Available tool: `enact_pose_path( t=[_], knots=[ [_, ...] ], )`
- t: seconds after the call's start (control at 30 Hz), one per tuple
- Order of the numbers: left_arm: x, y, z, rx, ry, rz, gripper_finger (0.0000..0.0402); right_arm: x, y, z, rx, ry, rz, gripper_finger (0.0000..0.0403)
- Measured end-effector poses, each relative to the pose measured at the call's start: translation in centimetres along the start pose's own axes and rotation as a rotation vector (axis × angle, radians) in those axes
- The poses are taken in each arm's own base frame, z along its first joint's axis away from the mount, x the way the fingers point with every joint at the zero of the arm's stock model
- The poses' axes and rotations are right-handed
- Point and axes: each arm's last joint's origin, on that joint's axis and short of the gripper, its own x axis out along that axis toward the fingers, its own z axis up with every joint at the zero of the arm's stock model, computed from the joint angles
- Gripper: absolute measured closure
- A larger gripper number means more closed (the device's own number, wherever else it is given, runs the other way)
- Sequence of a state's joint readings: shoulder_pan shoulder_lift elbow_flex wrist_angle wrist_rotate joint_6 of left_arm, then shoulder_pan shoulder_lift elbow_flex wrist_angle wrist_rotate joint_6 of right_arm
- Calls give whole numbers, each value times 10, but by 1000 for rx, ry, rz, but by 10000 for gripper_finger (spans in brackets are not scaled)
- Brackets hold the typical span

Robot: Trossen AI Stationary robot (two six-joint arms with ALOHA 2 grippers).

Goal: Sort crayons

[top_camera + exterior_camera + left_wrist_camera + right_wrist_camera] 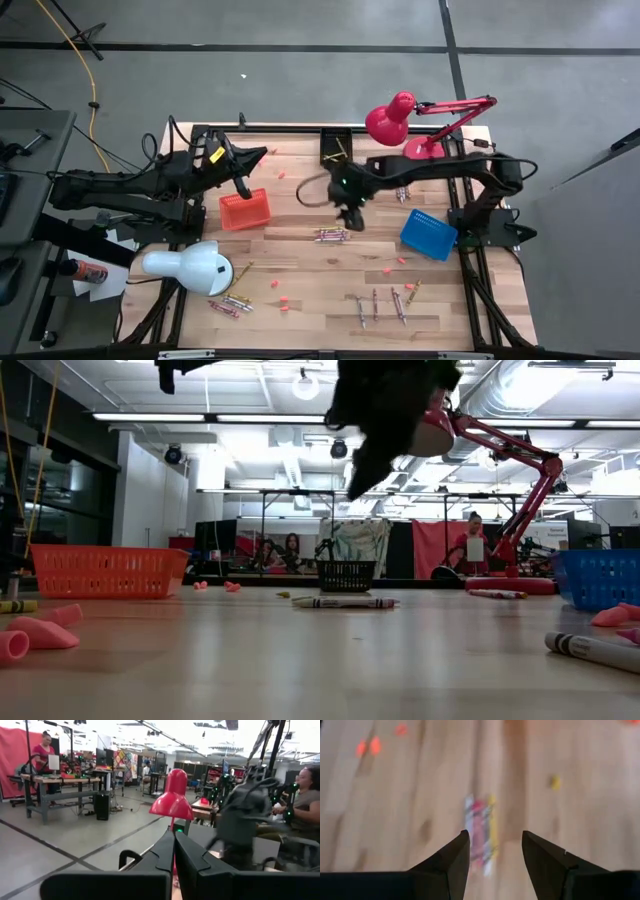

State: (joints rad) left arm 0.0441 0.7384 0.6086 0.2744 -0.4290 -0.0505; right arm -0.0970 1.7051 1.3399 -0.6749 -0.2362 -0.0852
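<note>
three baskets (245,210), one crayon bunch (332,236) under open right hand (350,217).

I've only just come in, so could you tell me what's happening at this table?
The robot is sorting crayons. Its right hand hangs open and empty above a bunch of crayons lying mid-table, between the orange basket and the blue basket. The left hand waits shut behind the orange basket. More crayons lie scattered near the front edge, and another cluster sits by the white lamp.
</note>
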Motion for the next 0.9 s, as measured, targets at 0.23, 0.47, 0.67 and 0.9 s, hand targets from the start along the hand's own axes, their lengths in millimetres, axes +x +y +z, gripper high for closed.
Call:
enact_pose_path(
  t=[0.23,0.47,0.67,0.9],
  knots=[
    [5,-2,3,-67,67,9,388,-35,24,-9,-14,36,-67,229],
    [45,-24,9,22,592,-17,306,-76,26,-37,110,-64,-210,229],
    [63,-49,-18,-116,1194,-16,228,-85,27,-74,248,-162,-288,229],
    [52,-81,-71,-211,1573,97,194,-74,26,-101,370,-281,-260,229]
  ],
)
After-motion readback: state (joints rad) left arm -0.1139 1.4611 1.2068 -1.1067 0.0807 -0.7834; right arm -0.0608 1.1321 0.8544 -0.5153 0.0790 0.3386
